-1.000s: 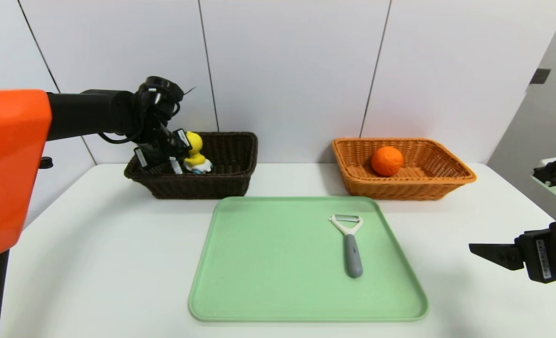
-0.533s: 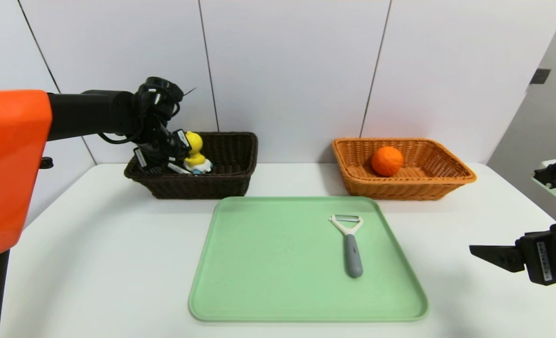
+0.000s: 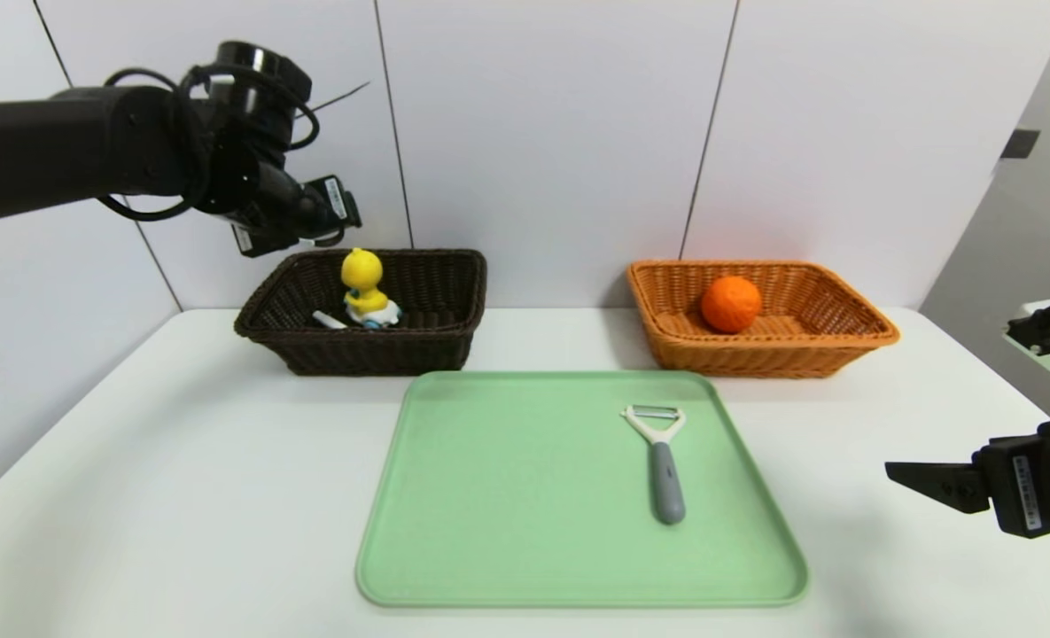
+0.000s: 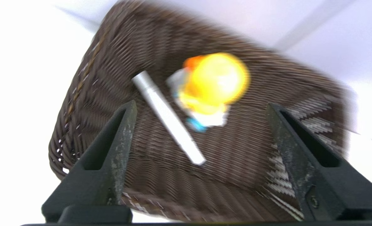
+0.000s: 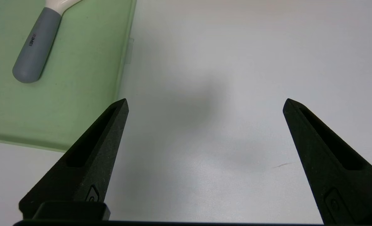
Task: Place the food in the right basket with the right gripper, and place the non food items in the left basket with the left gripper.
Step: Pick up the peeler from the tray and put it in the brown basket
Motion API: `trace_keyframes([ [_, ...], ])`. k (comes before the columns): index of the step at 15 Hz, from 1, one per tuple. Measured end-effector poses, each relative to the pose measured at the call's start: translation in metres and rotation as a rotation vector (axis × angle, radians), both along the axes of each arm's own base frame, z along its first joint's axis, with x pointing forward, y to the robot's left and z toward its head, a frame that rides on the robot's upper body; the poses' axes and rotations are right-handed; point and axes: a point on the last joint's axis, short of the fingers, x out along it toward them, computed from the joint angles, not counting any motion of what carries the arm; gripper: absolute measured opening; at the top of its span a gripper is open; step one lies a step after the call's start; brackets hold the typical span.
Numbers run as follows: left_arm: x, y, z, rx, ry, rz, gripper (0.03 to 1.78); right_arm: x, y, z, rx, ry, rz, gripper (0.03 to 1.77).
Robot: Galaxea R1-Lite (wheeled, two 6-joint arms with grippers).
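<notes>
Two wicker baskets stand on the white surface [image 3: 179, 461], beyond a green tray [image 3: 525, 496]. Taking the tray's middle as the clock's centre, the dark brown basket [image 3: 383, 354] lies toward 10 o'clock, holding the yellow duck toy [image 3: 363, 275] upright on its white base, with the white marker pen [image 4: 170, 119] just beside it. The orange-tan basket [image 3: 755, 359] lies between 1 and 2, holding the orange fruit [image 3: 731, 304]. The grey-handled peeler [image 3: 667, 483] rests on the tray toward 3, blade end pointing near 12.

The left pincer [image 4: 201, 105] stands wide above the dark basket; the right pincer [image 5: 206, 100], also wide, hangs over the surface at 3. White wall panels [image 3: 551, 133] with dark seams rise toward 12, and a grey wall [image 3: 1030, 230] carries a small dark fitting [image 3: 1020, 143] between 1 and 2.
</notes>
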Motion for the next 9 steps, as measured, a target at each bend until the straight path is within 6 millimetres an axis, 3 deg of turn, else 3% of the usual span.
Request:
trace_keyframes([
  [4,-0.058,-0.053,0.045,0.016,-0.106,-0.289,1.56,0.001,0.001,0.0,0.001,-0.002,0.005,1.7],
  [7,-0.101,-0.101,0.053,0.003,-0.1,-0.481,1.61,0.0,0.001,0.0,0.002,0.002,0.004,1.7],
  [9,-0.121,-0.132,0.046,0.005,-0.06,-0.548,1.63,0.0,0.0,0.0,0.004,0.0,0.001,1.7],
])
